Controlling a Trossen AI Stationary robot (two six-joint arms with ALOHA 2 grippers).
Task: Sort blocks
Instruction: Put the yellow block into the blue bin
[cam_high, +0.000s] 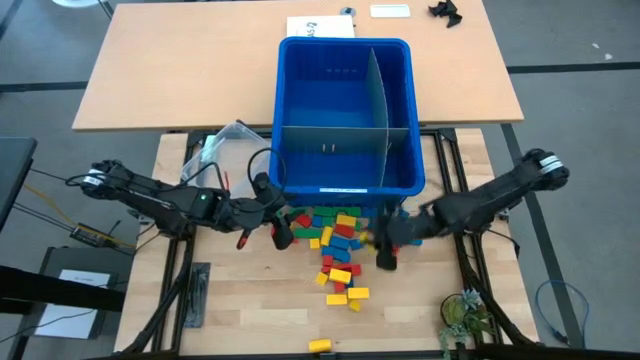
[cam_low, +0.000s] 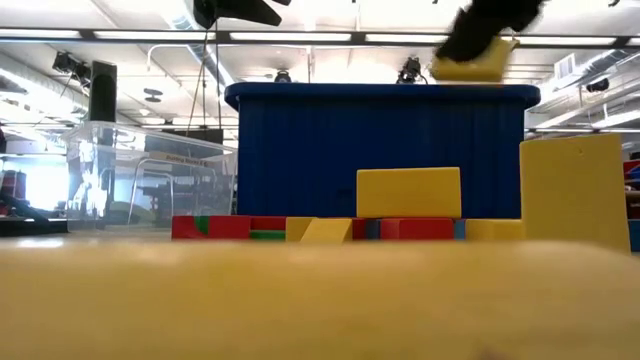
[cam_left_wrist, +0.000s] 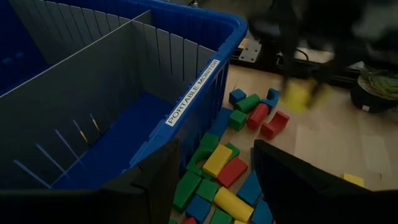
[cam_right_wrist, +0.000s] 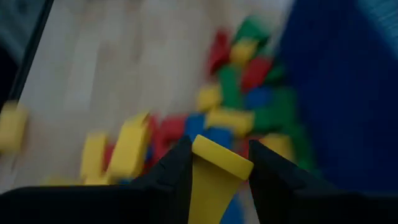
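**Carrying a yellow brick to the bin without spilling the pile**

On the left, the left gripper (cam_high: 283, 232) waits high over the table at the near left corner of the blue bin (cam_high: 345, 50); its fingers stand apart with nothing between them. It should keep out of the way.

In the middle, the blocks (cam_high: 338, 240) lie heaped on the table against the bin's near wall, with a few yellow strays trailing toward the table's near edge. The bin's compartments look bare in the high view.

On the right, the right gripper (cam_right_wrist: 217, 163) is clamped on a yellow block (cam_right_wrist: 214, 174), which is pinched between the two dark fingers. In the low view the block hangs about level with the bin's rim. By my reading, the step is the carry to the bin. To do it well, lift the block clear of the near wall first, then travel over the chosen compartment, and release only once past the grey divider (cam_high: 383, 95), keeping the grip steady so the block does not twist out.
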